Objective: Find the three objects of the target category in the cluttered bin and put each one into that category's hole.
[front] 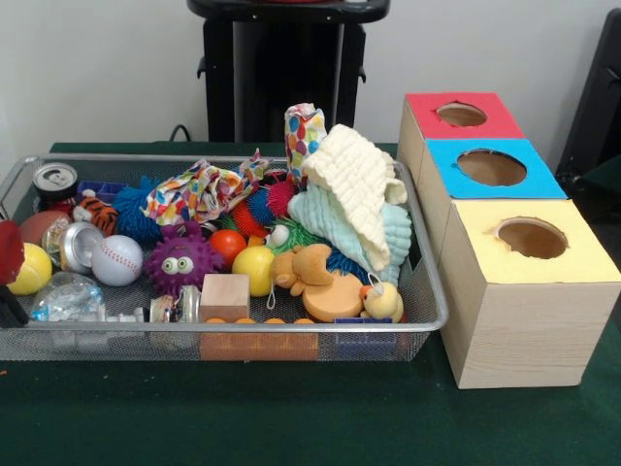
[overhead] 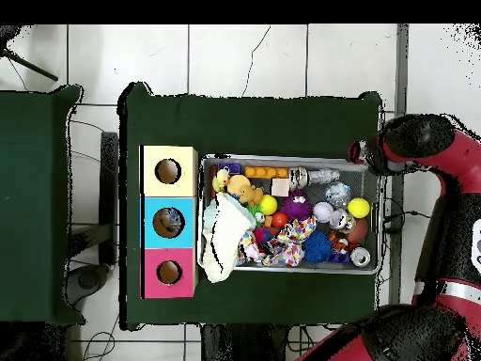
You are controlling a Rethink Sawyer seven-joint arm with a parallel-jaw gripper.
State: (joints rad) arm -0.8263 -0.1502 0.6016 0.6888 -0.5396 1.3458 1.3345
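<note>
Item: my gripper [overhead: 358, 150], jaw state not discernible, parked at the wire bin's [overhead: 379, 218] corner farthest from the boxes [overhead: 169, 221]; all bin contents lie boxward of it.

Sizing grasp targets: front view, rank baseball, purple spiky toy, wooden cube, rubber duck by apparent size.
1. Purple spiky toy
2. Baseball and wooden cube: look alike, unranked; the cube sits nearer the camera.
3. Rubber duck
</note>
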